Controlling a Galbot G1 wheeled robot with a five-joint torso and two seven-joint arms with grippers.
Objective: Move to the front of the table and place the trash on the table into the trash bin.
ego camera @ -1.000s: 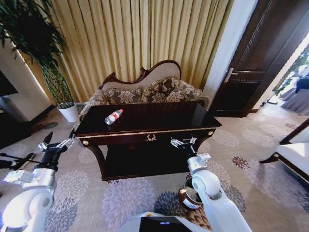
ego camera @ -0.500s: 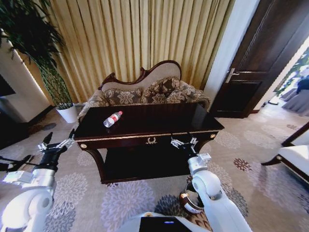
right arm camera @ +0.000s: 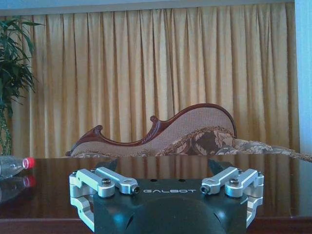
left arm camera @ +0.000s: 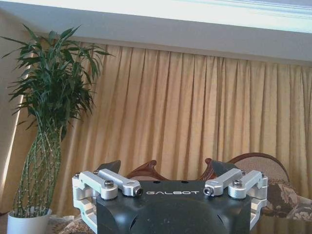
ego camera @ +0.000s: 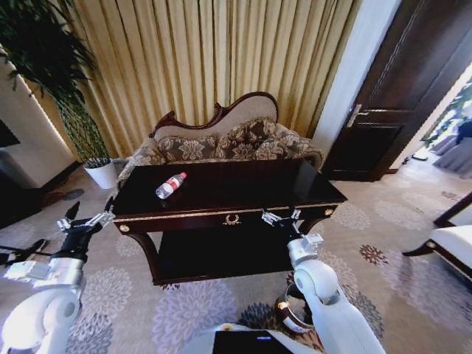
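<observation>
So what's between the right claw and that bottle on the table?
Only bare glossy tabletop. In the right wrist view the table runs unbroken from the open right gripper across to the bottle; the head view shows the same.

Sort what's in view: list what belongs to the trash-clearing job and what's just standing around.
Job:
- clear plastic bottle with red cap
- long dark glossy wooden table
- round dark brown bin with shiny rim

Standing around:
- patterned carved-back sofa
- potted bamboo plant
- gold curtains
- dark wooden door

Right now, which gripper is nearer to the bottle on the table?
The left gripper: the bottle lies toward the table's left end, while the right gripper is at its right front.
</observation>
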